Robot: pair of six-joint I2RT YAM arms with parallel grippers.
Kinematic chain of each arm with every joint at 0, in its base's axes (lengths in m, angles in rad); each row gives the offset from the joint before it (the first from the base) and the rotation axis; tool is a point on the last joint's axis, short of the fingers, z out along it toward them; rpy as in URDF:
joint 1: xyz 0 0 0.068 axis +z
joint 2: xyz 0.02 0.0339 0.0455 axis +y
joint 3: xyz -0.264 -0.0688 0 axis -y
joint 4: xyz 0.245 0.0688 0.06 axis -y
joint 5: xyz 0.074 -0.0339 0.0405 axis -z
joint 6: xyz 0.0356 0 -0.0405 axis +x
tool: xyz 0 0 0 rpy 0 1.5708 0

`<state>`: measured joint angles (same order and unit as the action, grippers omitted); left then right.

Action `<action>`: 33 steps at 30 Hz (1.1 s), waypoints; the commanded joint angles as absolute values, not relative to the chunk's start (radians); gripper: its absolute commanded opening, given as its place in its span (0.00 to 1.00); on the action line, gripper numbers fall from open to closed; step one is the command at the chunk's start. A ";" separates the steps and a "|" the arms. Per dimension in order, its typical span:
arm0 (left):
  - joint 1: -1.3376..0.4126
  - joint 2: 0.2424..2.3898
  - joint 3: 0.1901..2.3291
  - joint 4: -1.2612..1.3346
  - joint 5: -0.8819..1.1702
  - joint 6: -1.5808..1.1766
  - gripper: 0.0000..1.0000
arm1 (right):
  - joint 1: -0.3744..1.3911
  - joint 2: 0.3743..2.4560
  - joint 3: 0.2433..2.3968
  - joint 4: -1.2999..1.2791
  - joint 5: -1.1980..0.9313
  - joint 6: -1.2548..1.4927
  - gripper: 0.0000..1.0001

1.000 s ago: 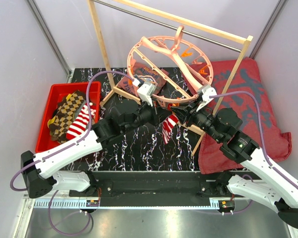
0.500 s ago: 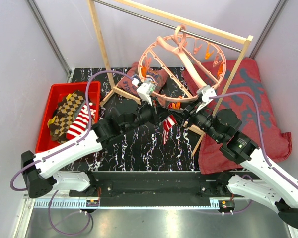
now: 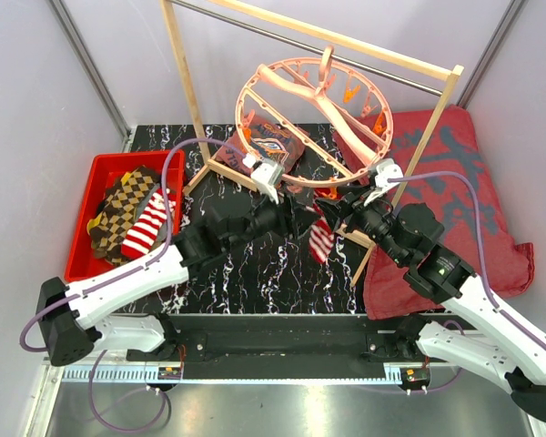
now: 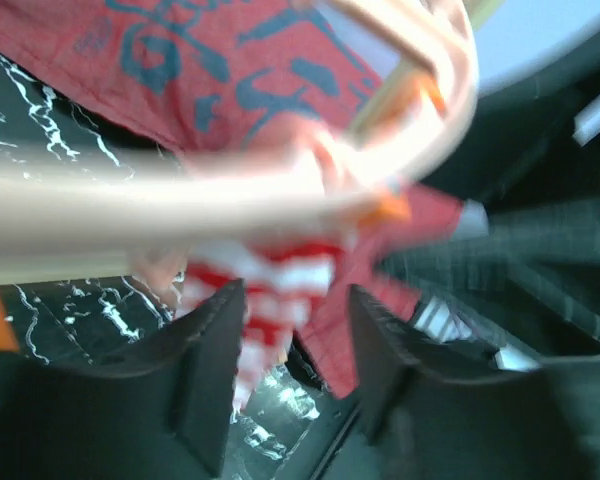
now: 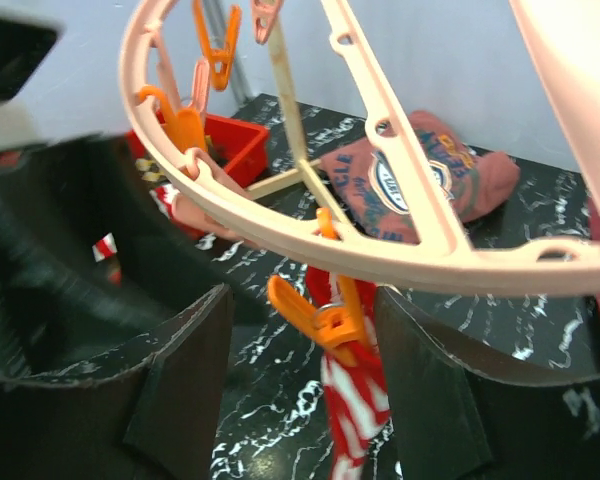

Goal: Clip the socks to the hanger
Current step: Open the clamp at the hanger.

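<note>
Reference landmark: the wooden rack (image 3: 184, 82), with pale uprights and a top bar, standing on the black, white-veined tabletop (image 3: 255, 273).

- Left of the rack we note a red plastic bin (image 3: 109, 171) resting on the tabletop.
- Right of the rack, a large dark-red cloth (image 3: 464, 173) with dark bluish markings lies spread out. In the top view the rack's right upright crosses over it.
- Under the rack's top bar, between its uprights, we see a smaller folded reddish garment (image 5: 410, 185) with an oval printed emblem, lying flat on the tabletop.
</note>
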<state>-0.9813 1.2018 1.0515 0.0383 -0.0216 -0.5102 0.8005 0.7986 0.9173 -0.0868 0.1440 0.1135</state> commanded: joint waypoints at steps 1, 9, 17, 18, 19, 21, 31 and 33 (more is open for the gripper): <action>-0.994 1.088 0.959 0.173 0.003 -0.437 0.61 | 0.805 0.799 0.911 -0.071 0.230 0.117 0.67; -0.992 0.973 0.738 0.417 -0.094 -0.235 0.90 | 0.805 0.796 0.911 -0.071 0.229 0.115 0.67; -0.992 1.069 0.741 0.609 -0.023 -0.098 0.93 | 0.805 0.769 0.914 -0.072 0.226 0.107 0.68; -0.989 1.081 0.744 0.621 -0.023 -0.088 0.93 | 0.805 0.759 0.916 -0.071 0.222 0.104 0.68; -0.986 1.092 0.747 0.649 -0.025 -0.075 0.93 | 0.807 0.756 0.916 -0.077 0.216 0.103 0.68; -0.970 1.117 0.742 0.684 -0.009 -0.075 0.93 | 0.805 0.741 0.917 -0.081 0.215 0.097 0.68; -0.913 1.206 0.767 0.810 0.095 -0.121 0.78 | 0.805 0.726 0.946 -0.146 0.158 0.078 0.69; -0.910 1.223 0.776 0.813 0.097 -0.124 0.75 | 0.805 0.726 0.959 -0.153 0.149 0.077 0.70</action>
<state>-0.9161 1.1946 0.7292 0.7101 0.0559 -0.1215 0.8005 0.7284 0.9100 -0.1360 0.1818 0.0937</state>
